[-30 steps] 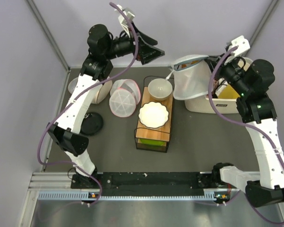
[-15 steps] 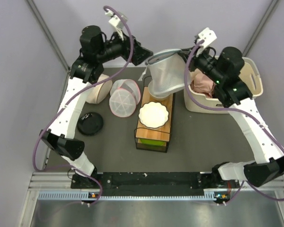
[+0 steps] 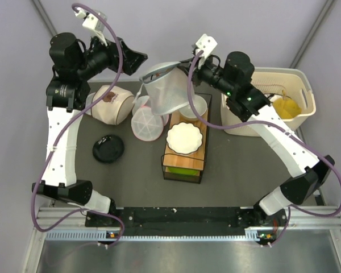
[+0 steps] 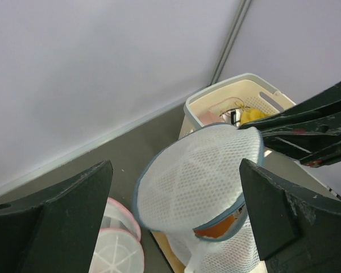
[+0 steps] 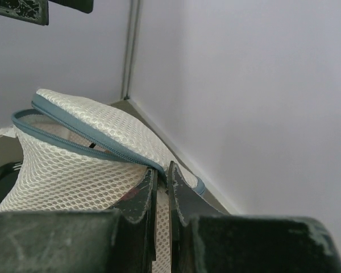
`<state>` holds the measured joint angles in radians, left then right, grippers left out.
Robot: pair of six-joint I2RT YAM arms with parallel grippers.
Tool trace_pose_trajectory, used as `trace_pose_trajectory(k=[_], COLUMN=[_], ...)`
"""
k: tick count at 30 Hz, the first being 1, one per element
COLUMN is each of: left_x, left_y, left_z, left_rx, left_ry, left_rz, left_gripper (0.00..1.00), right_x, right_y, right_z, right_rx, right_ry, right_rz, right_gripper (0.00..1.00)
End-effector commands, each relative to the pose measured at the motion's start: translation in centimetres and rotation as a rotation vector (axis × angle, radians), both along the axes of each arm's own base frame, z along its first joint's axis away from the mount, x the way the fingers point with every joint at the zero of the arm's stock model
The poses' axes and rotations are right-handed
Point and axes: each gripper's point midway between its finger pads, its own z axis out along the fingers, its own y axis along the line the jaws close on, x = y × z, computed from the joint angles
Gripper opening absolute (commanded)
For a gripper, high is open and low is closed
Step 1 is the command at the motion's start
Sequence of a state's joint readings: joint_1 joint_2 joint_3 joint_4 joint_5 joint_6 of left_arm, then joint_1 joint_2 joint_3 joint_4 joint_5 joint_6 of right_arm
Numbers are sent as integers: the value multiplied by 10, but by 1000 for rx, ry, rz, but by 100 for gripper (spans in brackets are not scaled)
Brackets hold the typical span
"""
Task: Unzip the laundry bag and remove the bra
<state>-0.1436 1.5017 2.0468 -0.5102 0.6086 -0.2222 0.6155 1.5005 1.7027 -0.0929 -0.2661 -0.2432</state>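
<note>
We see the laundry bag [image 3: 165, 91] hanging tilted in the air, a round drum of white translucent mesh with grey-blue trim. The right gripper [image 5: 161, 173] pinches its rim at the zipper line. The round lid sits partly unzipped, with a gap along one side. Through that gap we make out the bra [image 4: 216, 230], a deep-orange patch inside the bag

Laundry bag [image 4: 199, 182]: white open-weave mesh cloth, translucent, rough; trim of grey-blue woven tape. Bra [image 4: 217, 230]: smooth orange cloth, matt. Basket [image 3: 304, 79]: cream plastic, smooth, faint sheen. Rack [image 3: 176, 160]: pale wood base, thin black wire frame. Round dish [image 3: 108, 149]: black, glossy. Worktop [image 3: 238, 165]: dark grey, matt.
</note>
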Motion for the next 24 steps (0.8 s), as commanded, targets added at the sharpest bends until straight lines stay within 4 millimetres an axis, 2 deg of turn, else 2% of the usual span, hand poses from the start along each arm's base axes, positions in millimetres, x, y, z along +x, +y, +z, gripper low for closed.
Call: trace_pose_trajectory(k=[1, 4, 8, 10, 14, 18, 19, 21, 24], left_x=[-24, -34, -49, -51, -48, -49, -44, -40, -30], left_y=[1, -2, -11, -17, -27, -50, -49, -58, -57], left_z=[3, 3, 3, -3, -20, -32, -30, -44, -57], left_rx=[37, 60, 71, 94, 149, 180, 213, 257, 311], left_ry=[-20, -30, -42, -36, -6, 22, -9, 26, 40], left_rz=[-35, -68, -143, -166, -168, -213, -183, -181, -137], left_gripper=[99, 99, 99, 99, 97, 98, 98, 97, 94], right_x=[-15, -19, -22, -26, -31, -34, -35, -38, -41], right_y=[23, 32, 33, 33, 36, 42, 43, 44, 43], right_z=[42, 35, 36, 39, 40, 41, 41, 43, 45], right_rx=[64, 53, 59, 62, 59, 49, 50, 53, 56], right_ry=[-108, -95, -88, -93, -88, -87, -88, -88, -87], right_rz=[66, 89, 99, 112, 125, 138, 146, 152, 154], right_gripper=[0, 0, 0, 0, 0, 0, 0, 0, 0])
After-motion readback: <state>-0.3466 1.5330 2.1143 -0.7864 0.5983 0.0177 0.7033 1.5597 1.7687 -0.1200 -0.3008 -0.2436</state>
